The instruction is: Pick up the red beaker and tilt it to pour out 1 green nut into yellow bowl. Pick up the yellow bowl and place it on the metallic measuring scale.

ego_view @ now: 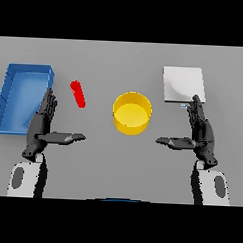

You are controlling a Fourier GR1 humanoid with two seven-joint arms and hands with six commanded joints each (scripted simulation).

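Here, red beaker [78, 93] beside yellow bowl [132, 113]

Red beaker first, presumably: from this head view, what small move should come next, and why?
Probably the left hand should reach forward and right toward the red beaker. Both hands are open and hold nothing; the beaker stands untouched just ahead of the left hand, between the blue bin and the yellow bowl. The right hand rests near the metallic scale.

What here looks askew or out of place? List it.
The red beaker appears to stand upright on the table, between the blue tray and yellow bowl. The bowl looks empty. Both hands hover open, touching nothing.
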